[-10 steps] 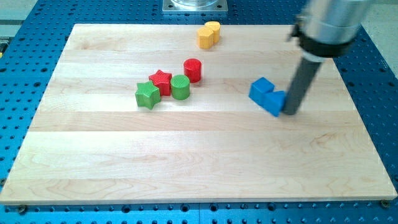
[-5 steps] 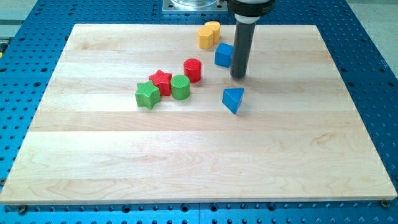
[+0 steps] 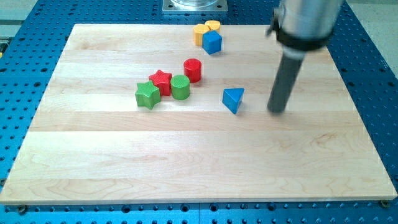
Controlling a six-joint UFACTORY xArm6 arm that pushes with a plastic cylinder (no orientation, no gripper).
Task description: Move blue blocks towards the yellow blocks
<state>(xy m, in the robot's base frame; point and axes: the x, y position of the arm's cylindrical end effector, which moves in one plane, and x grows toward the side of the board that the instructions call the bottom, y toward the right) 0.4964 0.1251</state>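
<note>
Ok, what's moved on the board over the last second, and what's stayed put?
The blue cube went up and toward the view's left; it now sits against the yellow blocks. The blue triangular block split off from it and shifted left, stopping mid-board. My tip swung back and is now right of that block, apart from it. The red and green blocks did not move.

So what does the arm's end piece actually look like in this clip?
A plain, straight dark grey rod hangs from a wider cylindrical mount that is silvery metal above a black collar. My tip is the rod's blunt lower end, with no pincer. No cables or markings show. It stands to the view's right of the blue triangular block, apart from it.
</note>
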